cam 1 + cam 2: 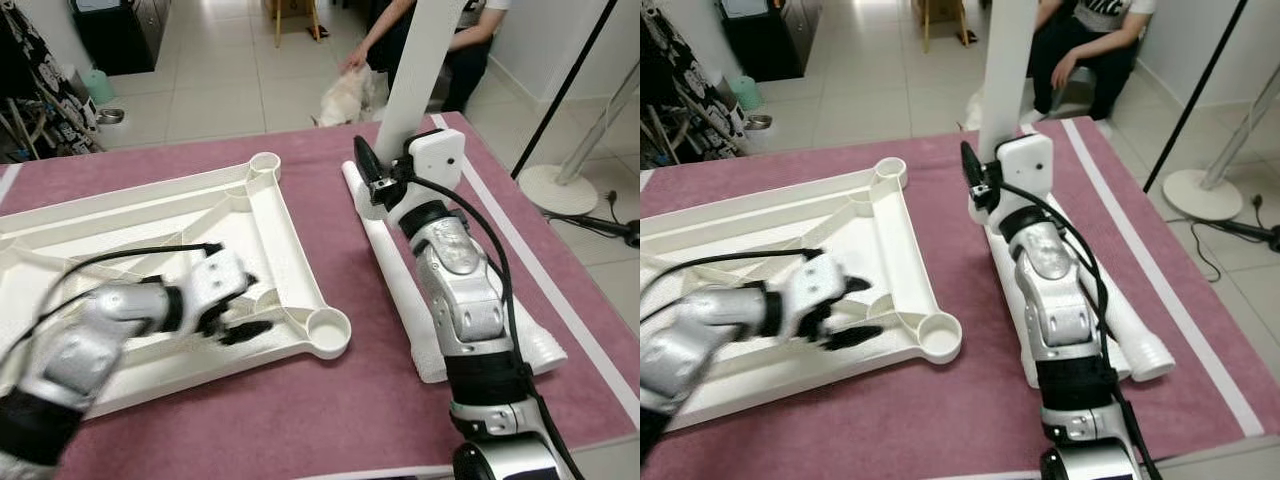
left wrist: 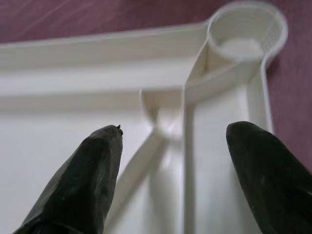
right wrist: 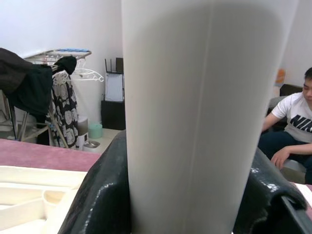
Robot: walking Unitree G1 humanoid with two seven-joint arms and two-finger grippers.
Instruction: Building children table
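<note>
Leg (image 1: 420,60): clamped upright in right gripper (image 1: 375,175). Left gripper (image 1: 240,310): fingers apart over tabletop (image 1: 270,215). Next, likely: seat leg in socket (image 1: 328,328).

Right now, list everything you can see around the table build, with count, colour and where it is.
Tabletop panel: one, white, lying upside down on the mat, round leg sockets at its corners.
Held leg: one, white, upright beside the panel's far right corner.
Spare legs: at least two, white, lying on the mat on the right, partly under the right arm.
Mat: one, mauve with a pale stripe, under everything.
Fan base: one, white, on the floor, far right.
Person: one, seated beyond the mat, dark trousers.
Small animal: one, white, by the person's hand.
Left gripper: black fingers, open, over the panel near its near right socket.
Right gripper: black fingers, shut on the held leg.
</note>
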